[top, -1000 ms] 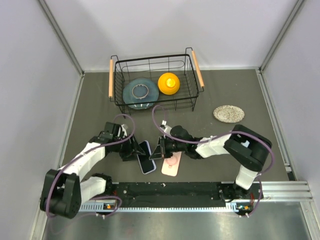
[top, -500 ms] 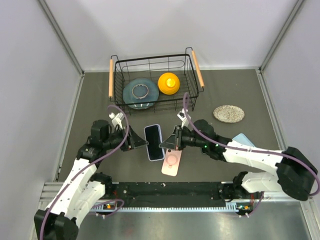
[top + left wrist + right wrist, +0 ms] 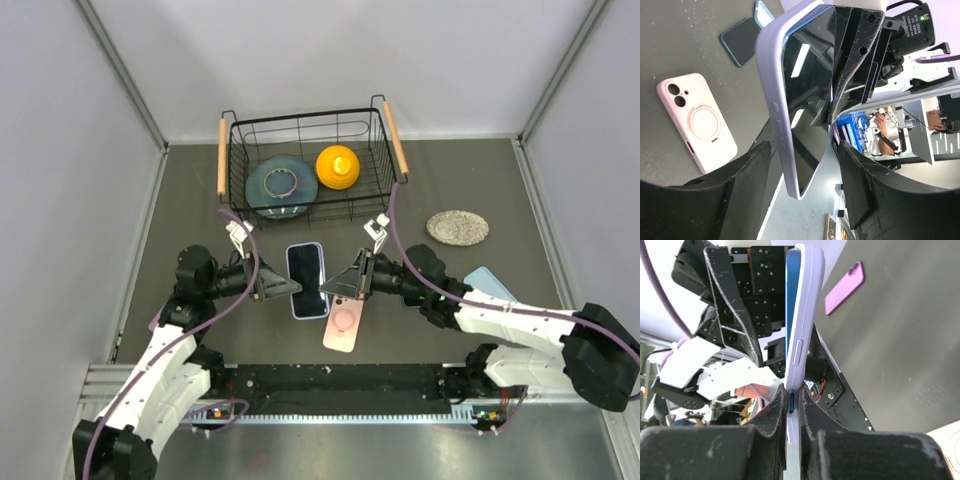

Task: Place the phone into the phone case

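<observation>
A dark-screened blue phone (image 3: 306, 279) sits in a lavender case and is held up above the table. My right gripper (image 3: 335, 287) is shut on its right end; in the right wrist view both fingers pinch the case's thin edge (image 3: 793, 402), with the phone (image 3: 800, 315) standing edge-on. My left gripper (image 3: 278, 285) is open at the phone's left end. In the left wrist view the phone (image 3: 805, 90) hangs between the spread fingers (image 3: 740, 185) without touching them. A pink case with a ring (image 3: 343, 327) lies flat on the table below; it also shows in the left wrist view (image 3: 696, 120).
A black wire basket (image 3: 385, 195) at the back holds a blue plate and an orange object. A speckled coaster (image 3: 458, 227) lies at the right. A light blue flat item (image 3: 487, 282) lies by the right arm. A purple flat item (image 3: 845, 287) lies on the table.
The phone has gone from lying on the table between both grippers to being held in the air. Both arms have pulled back and risen; the phone has shifted slightly up and right.
</observation>
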### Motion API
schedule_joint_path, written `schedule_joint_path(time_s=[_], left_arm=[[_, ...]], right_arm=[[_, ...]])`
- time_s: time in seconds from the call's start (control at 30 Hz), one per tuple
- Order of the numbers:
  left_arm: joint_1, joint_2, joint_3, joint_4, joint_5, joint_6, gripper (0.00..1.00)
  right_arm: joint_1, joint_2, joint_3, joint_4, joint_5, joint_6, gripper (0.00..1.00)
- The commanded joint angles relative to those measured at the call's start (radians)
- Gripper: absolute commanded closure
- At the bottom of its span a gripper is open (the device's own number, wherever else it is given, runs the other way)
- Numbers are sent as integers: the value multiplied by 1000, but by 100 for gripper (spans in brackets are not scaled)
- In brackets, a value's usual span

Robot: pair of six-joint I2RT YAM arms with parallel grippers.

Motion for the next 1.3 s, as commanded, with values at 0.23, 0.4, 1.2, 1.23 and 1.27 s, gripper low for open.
schedule_joint_path(time_s=[0.23,0.4,1.2,1.23,1.27], left_arm=[[-10,16,-65,222,49,-70,52],[-12,32,-72,238,45,-82,80],[-38,78,13,178,167,45,100],[-39,76,12,187,172,41,100],[-38,73,10,192,174,39,100]], right_arm=[[-3,89,-43,458,-91,148,100],[-3,107,-42,431,-120,126,93],[-78,-37,331,-442,3,-357,7],[-79,-28,340,-446,-5,-357,7],[-82,-12,355,-462,0,-348,6]])
